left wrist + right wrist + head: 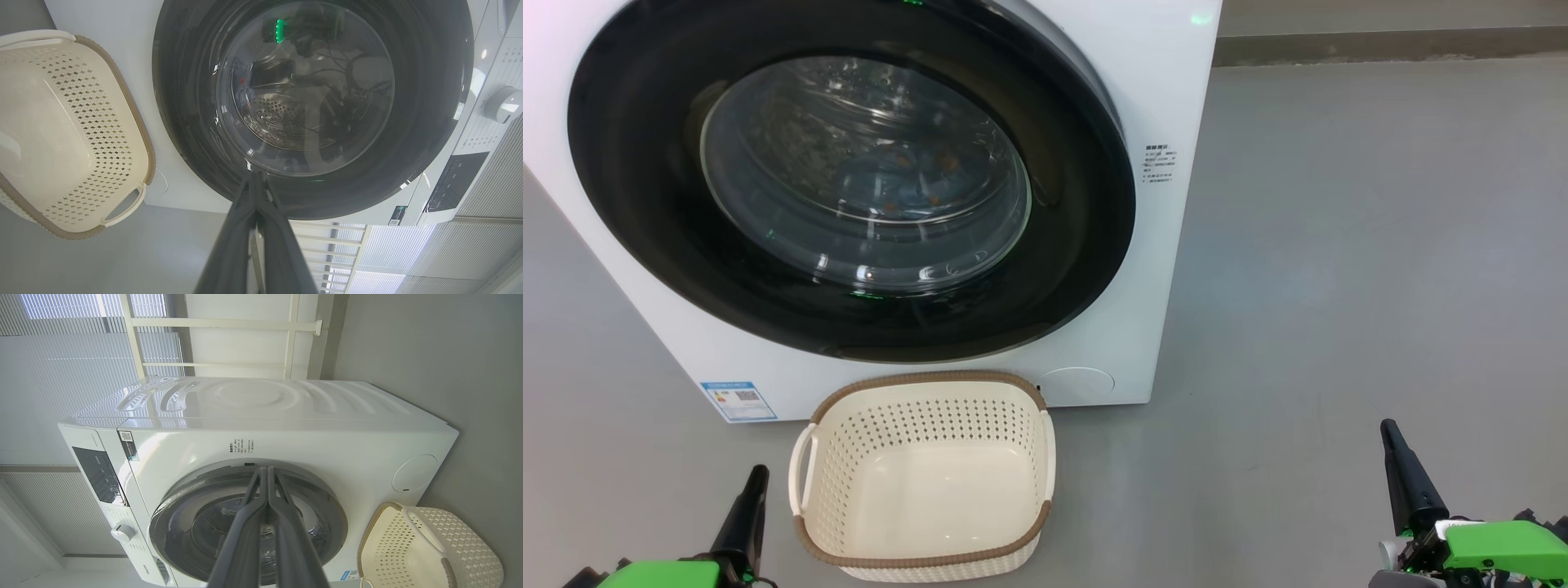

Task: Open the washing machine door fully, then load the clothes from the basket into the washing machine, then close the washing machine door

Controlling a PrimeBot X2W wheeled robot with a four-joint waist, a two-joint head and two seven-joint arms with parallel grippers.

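Head view: cream-white perforated plastic basket (931, 377) with brown woven-look rim sits just right of the left gripper (758, 475), its bare floor exposed. Light blue clothes (907, 184) with orange figures lie in the big white washing machine (1160, 82), behind its closed round black-rimmed glass door (645, 163), ahead of both grippers. Left gripper clenched, grasping nothing; right gripper (1390, 429) likewise, well right of the basket.
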